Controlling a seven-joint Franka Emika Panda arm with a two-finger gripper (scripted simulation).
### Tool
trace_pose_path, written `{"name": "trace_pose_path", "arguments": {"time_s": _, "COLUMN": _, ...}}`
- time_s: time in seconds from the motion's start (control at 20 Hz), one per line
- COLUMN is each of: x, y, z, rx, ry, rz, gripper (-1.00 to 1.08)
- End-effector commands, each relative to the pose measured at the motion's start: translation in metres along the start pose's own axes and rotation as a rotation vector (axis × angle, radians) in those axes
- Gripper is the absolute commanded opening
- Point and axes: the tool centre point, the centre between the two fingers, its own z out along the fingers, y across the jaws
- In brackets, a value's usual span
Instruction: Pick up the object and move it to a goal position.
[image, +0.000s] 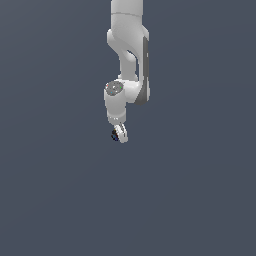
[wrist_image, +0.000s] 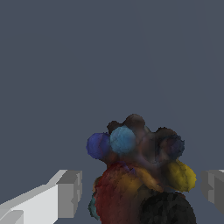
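The object (wrist_image: 140, 175), a lumpy dark cluster with blue, red and yellow patches, sat between the fingers (wrist_image: 65, 194) of the gripper (image: 119, 135), whose jaws stood released with gaps either side. Its knobbly shape could have let it roll or squirt out if the pads had closed on a bump off-centre.

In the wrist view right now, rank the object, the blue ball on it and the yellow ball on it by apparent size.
1. The object, largest by far: a dark lumpy cluster between the tool's fingers.
2 and 3. The yellow ball and the blue ball look about alike; I would not rank them.
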Motion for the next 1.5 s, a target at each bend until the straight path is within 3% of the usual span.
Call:
{"name": "trace_pose_path", "arguments": {"time_s": 0.0, "x": 0.0, "y": 0.0, "z": 0.004, "rx": 0.001, "ry": 0.0, "rz": 0.0, "gripper": 1.0}}
{"name": "trace_pose_path", "arguments": {"time_s": 0.05, "x": 0.0, "y": 0.0, "z": 0.004, "rx": 0.001, "ry": 0.0, "rz": 0.0, "gripper": 1.0}}
{"name": "trace_pose_path", "arguments": {"time_s": 0.1, "x": 0.0, "y": 0.0, "z": 0.004, "rx": 0.001, "ry": 0.0, "rz": 0.0, "gripper": -1.0}}
{"name": "trace_pose_path", "arguments": {"time_s": 0.85, "x": 0.002, "y": -0.009, "z": -0.003, "rx": 0.009, "ry": 0.003, "rz": 0.001, "gripper": -1.0}}
{"name": "trace_pose_path", "arguments": {"time_s": 1.45, "x": 0.012, "y": -0.063, "z": -0.034, "rx": 0.006, "ry": 0.005, "rz": 0.0, "gripper": -1.0}}
